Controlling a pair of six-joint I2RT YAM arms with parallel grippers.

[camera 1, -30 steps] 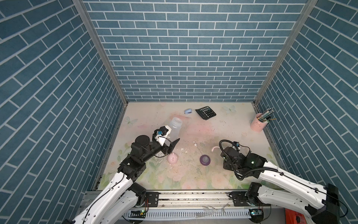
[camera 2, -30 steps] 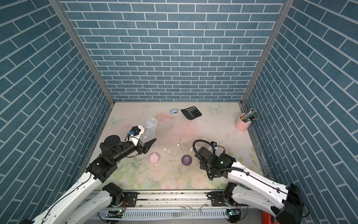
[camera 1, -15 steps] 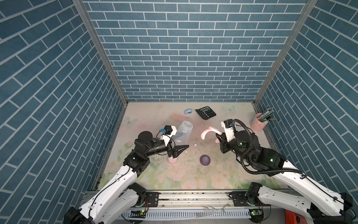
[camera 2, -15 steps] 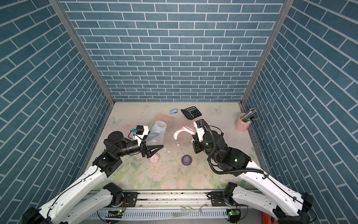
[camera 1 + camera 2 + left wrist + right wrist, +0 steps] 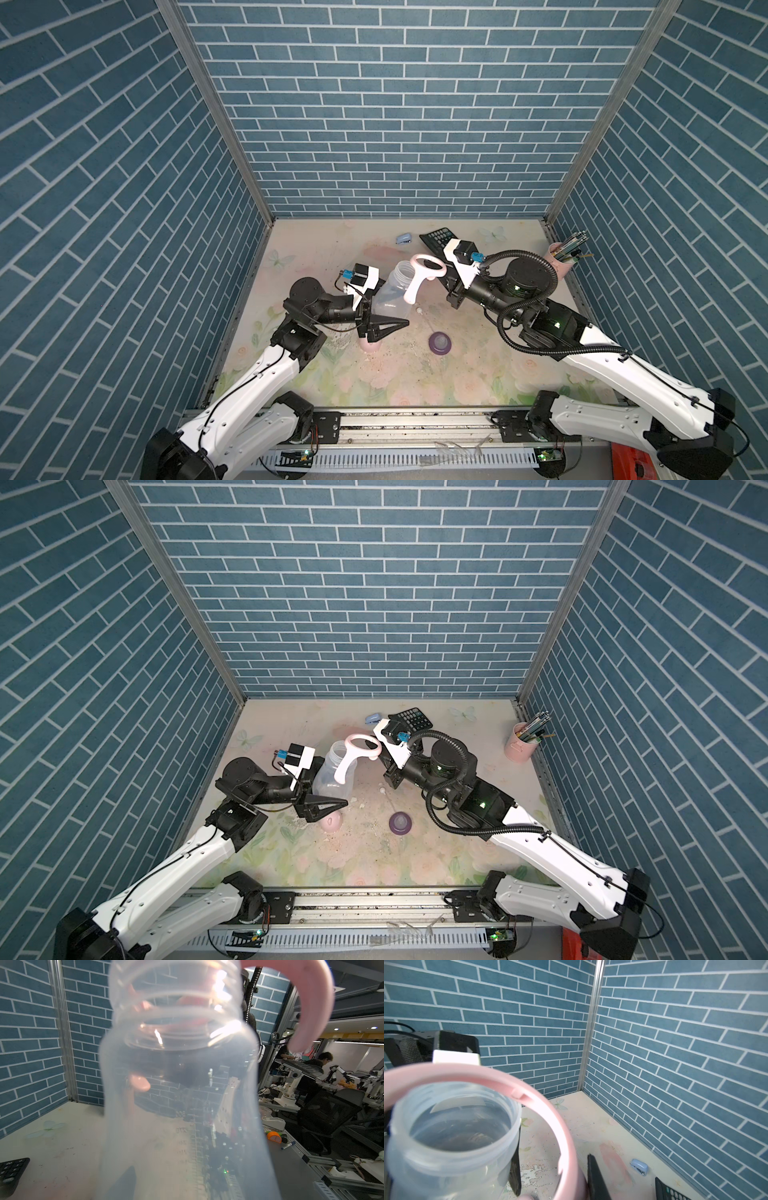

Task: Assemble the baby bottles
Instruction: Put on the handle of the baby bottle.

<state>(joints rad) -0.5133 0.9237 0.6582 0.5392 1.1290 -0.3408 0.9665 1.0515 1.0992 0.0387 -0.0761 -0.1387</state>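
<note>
Left gripper [image 5: 381,311] clasped bottle body [image 5: 388,293]; right gripper [image 5: 445,274] pinched pink ring [image 5: 414,289] by its mouth. In both top views, left finger [image 5: 388,326] half hid dome cap [image 5: 371,345].

The pink dome cap [image 5: 331,823] and purple collar [image 5: 400,824] are standing well apart, leaving bare table [image 5: 365,827] between them.

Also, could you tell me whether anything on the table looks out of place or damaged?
The table looks worn in the middle: white flakes and dark specks lie scattered over it. The clear bottle is tilted in the left gripper, and the pink ring in the right gripper sits off-centre from its mouth.
</note>
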